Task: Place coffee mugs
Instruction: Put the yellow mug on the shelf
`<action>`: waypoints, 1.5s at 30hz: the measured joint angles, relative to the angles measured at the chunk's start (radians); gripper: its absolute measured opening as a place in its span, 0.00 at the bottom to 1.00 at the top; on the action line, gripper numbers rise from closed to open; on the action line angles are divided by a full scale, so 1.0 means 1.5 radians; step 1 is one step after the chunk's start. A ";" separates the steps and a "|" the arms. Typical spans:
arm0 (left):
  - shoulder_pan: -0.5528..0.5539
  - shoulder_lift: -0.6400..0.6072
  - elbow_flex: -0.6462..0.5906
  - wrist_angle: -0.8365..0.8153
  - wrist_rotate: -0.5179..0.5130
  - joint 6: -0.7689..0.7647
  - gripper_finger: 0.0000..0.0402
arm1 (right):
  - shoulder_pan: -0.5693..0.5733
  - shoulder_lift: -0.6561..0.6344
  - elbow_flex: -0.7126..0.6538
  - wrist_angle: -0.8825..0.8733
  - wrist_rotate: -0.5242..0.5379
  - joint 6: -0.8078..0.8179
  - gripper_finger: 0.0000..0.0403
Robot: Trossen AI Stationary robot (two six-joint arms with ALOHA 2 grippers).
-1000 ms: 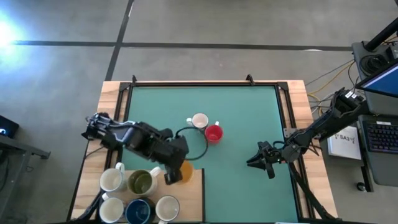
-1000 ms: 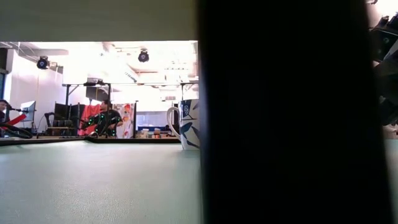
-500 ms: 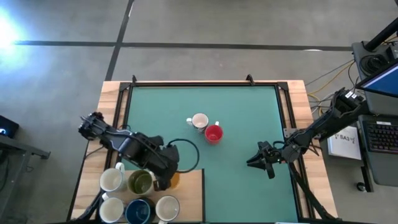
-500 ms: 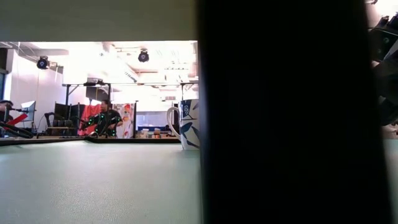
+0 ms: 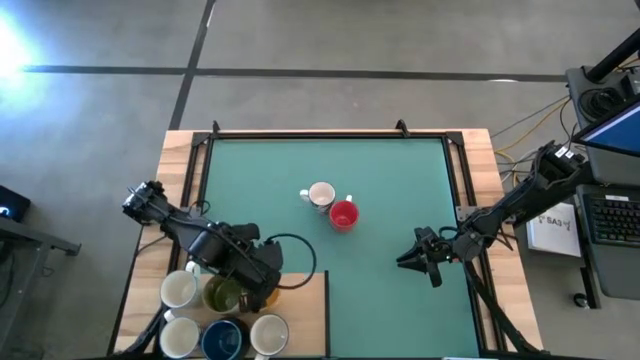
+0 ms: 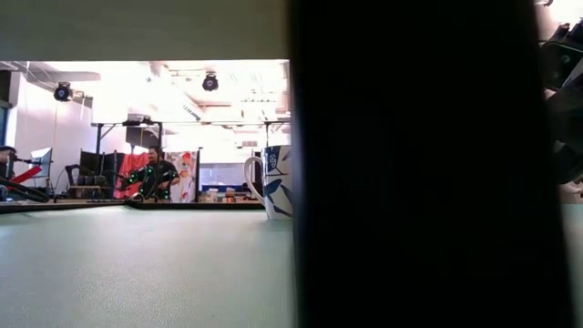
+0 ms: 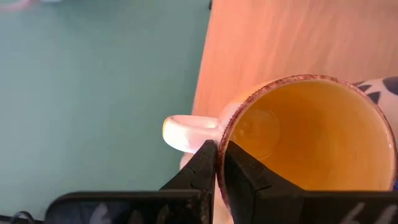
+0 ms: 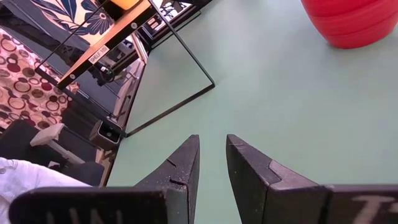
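An orange mug [image 7: 298, 137] with a cream handle [image 7: 183, 127] is over the wooden board [image 5: 305, 310] at the table's near left. My left gripper [image 5: 262, 290] is shut on it and hides most of it in the high view. Also on the board stand an olive-green mug [image 5: 225, 293], a dark blue mug [image 5: 222, 340] and three white mugs [image 5: 178, 290]. A white mug [image 5: 320, 195] and a red mug [image 5: 343, 215] stand on the green mat. My right gripper [image 5: 420, 258] waits nearly shut, low at the mat's right side. My left gripper pinches the orange mug's rim [image 7: 219, 134] right beside the handle, one finger inside the mug and one outside. The fingers come from above, pointing steeply down. The mug stays upright, mouth up; whether its base rests on the board I cannot tell.
A black cable loop [image 5: 300, 255] hangs from my left gripper beside the board's far edge. In the low view a wide dark shape [image 6: 410, 164] blocks the middle, with a white, blue-flowered mug [image 6: 278, 182] left of it. Black rails [image 5: 470, 180] frame the mat.
My left gripper has carried the orange mug from the board's far right corner toward the table's left and near edge, sinking as it went. It now hangs beside the olive-green mug. The mug stayed upright in the hold.
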 joint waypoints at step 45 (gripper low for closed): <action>-0.018 0.003 -0.017 0.046 -0.015 0.011 0.03 | 0.000 0.000 0.000 0.000 0.000 0.000 0.17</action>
